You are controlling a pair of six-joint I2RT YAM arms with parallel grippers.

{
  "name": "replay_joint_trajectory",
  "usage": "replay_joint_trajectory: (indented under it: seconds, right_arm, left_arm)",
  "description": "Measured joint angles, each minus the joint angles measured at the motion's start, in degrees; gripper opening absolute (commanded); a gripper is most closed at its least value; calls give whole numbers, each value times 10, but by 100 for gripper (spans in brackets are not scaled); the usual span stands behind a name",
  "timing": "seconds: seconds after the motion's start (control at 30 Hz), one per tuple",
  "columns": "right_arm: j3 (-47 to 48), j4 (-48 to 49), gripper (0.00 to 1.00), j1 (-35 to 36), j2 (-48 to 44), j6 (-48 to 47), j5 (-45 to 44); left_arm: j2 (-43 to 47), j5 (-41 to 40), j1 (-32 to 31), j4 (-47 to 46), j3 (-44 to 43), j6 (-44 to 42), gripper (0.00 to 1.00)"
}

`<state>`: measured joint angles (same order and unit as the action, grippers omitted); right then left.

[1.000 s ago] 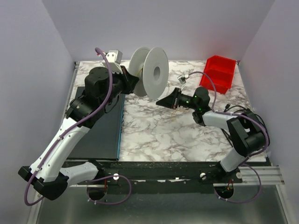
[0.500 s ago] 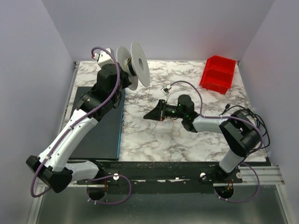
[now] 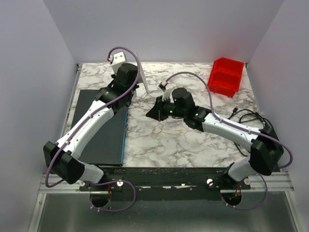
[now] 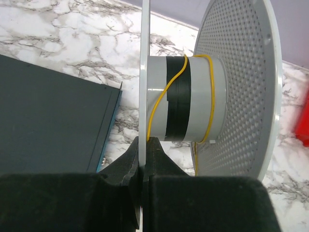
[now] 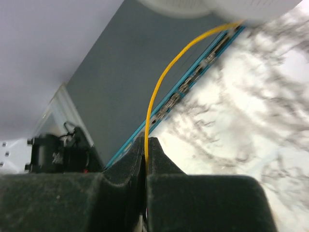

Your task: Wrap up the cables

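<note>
A white spool [image 4: 241,82] with a grey hub and a black tape band carries a few turns of thin yellow-orange cable [image 4: 166,92]. My left gripper [image 4: 143,145] is shut on the spool's near flange and holds it above the table. In the top view the spool [image 3: 141,77] shows edge-on at the back left, with the left gripper [image 3: 137,88] at its lower rim. My right gripper [image 5: 146,145] is shut on the cable [image 5: 159,92], which arcs up to the spool [image 5: 251,7]. In the top view the right gripper [image 3: 149,114] sits just right of the mat.
A dark grey mat with a blue edge [image 3: 99,130] lies on the left of the marble table. A red bin [image 3: 225,76] stands at the back right. Black cords [image 3: 246,115] lie by the right arm's base.
My left arm has swung the spool left and back, turning it edge-on to the top camera. My right gripper has moved left towards the mat, still holding the cable.
</note>
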<state>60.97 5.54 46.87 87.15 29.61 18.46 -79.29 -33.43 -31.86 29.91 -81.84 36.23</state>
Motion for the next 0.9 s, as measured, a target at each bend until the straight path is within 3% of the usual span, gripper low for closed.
replay_joint_trajectory:
  seconds: [0.33, 0.7, 0.9]
  right_arm:
    - [146, -178, 1, -1, -42, -154, -198]
    - [202, -208, 4, -1, -36, -271, -375]
    - [225, -207, 8, -20, -21, -297, -401]
  left_arm:
    - [-17, 7, -38, -2, 22, -48, 0]
    - [-17, 77, -87, -3, 29, -140, 0]
    - [13, 141, -99, -8, 61, -212, 0]
